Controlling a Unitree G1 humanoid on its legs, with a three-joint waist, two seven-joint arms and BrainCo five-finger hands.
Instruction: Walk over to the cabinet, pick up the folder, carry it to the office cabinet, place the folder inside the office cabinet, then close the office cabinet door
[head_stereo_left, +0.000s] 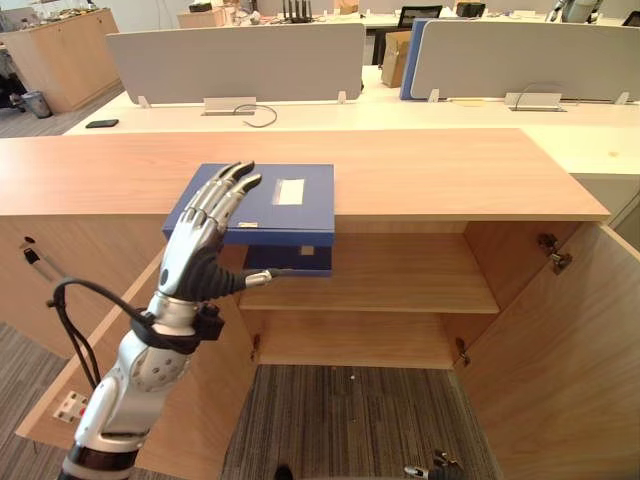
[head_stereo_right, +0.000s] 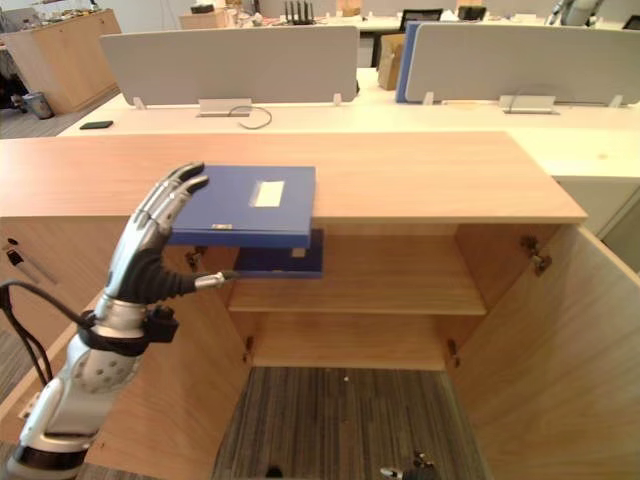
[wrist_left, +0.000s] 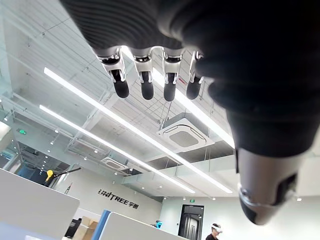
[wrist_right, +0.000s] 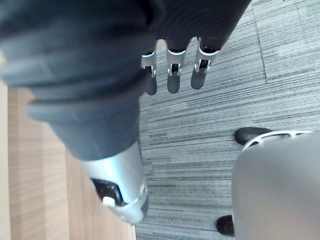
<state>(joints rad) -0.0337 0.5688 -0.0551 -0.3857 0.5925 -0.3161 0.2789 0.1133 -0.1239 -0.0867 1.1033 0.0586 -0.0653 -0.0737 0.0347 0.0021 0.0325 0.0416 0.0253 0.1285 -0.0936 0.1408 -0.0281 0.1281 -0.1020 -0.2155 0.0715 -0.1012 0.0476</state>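
A blue folder (head_stereo_left: 285, 200) lies flat on the wooden cabinet top (head_stereo_left: 430, 170), its near edge overhanging the open compartment. A second, darker blue folder (head_stereo_left: 290, 260) shows just beneath that overhang. My left hand (head_stereo_left: 200, 245) is raised upright at the folder's near left corner, fingers straight and open, with the thumb (head_stereo_left: 262, 277) pointing sideways under the overhang. Whether it touches the folder I cannot tell. In the left wrist view its fingers (wrist_left: 145, 80) point at the ceiling and hold nothing. My right hand (wrist_right: 172, 75) hangs low over the carpet, fingers relaxed and open.
The cabinet stands open, with its left door (head_stereo_left: 190, 400) swung out beside my arm and its right door (head_stereo_left: 560, 360) at the right. A shelf (head_stereo_left: 400, 280) crosses the inside, with a second blue folder lying at its left. Behind are white desks with grey dividers (head_stereo_left: 240, 60) and a phone (head_stereo_left: 101, 124).
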